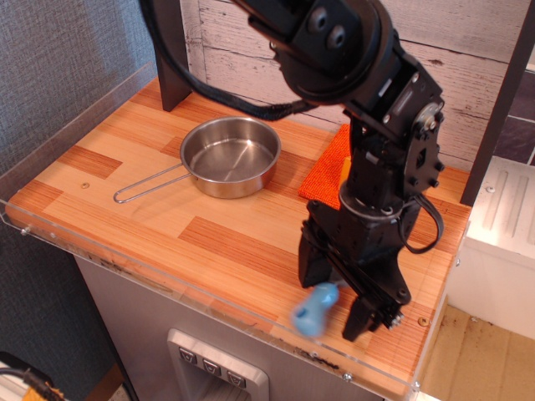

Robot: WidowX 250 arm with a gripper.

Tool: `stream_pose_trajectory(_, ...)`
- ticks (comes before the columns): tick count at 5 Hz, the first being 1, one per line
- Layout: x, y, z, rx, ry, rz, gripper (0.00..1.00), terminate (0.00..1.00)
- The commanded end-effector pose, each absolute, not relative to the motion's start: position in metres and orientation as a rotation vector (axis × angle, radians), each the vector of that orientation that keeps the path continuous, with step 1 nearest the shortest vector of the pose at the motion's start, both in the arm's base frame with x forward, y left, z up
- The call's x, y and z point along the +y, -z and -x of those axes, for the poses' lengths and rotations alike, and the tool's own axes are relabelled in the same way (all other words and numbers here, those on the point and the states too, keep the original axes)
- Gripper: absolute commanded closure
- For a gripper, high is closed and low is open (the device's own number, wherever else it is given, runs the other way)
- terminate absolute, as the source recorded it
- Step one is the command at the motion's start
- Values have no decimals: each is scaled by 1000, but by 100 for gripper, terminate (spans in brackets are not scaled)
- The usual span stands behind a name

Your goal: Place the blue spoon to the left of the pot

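The blue spoon (314, 308) is at the front right of the wooden counter. Only its light-blue handle shows, blurred and tilted, sticking out toward the front edge. Its grey bowl is hidden between the fingers. My gripper (338, 292) points down over the spoon, and its black fingers (313, 266) close around the bowl end. The pot (231, 156), a shallow shiny steel pan, sits at the back middle of the counter. Its wire handle (150, 185) points to the front left. The pot is well to the left of the gripper.
An orange cloth (328, 164) lies behind the gripper, partly hidden by the arm. A black post (170, 52) stands at the back left. A low acrylic rim (167, 282) runs along the counter's front and left edges. A white unit (501, 242) stands to the right.
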State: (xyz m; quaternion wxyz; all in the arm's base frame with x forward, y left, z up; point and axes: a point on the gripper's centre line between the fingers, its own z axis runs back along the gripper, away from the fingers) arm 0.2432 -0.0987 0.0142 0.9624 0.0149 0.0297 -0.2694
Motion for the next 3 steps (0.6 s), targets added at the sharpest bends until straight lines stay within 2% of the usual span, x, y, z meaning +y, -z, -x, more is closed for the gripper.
stream_pose_trajectory(1,-81,-5,-243,64,509,-21,0,0)
stream_pose_trajectory(2,-78,-10,-243,29,496,-15,100,0)
stream_pose_trajectory(3,-72,-33,-245,-39,457,-13,100,0)
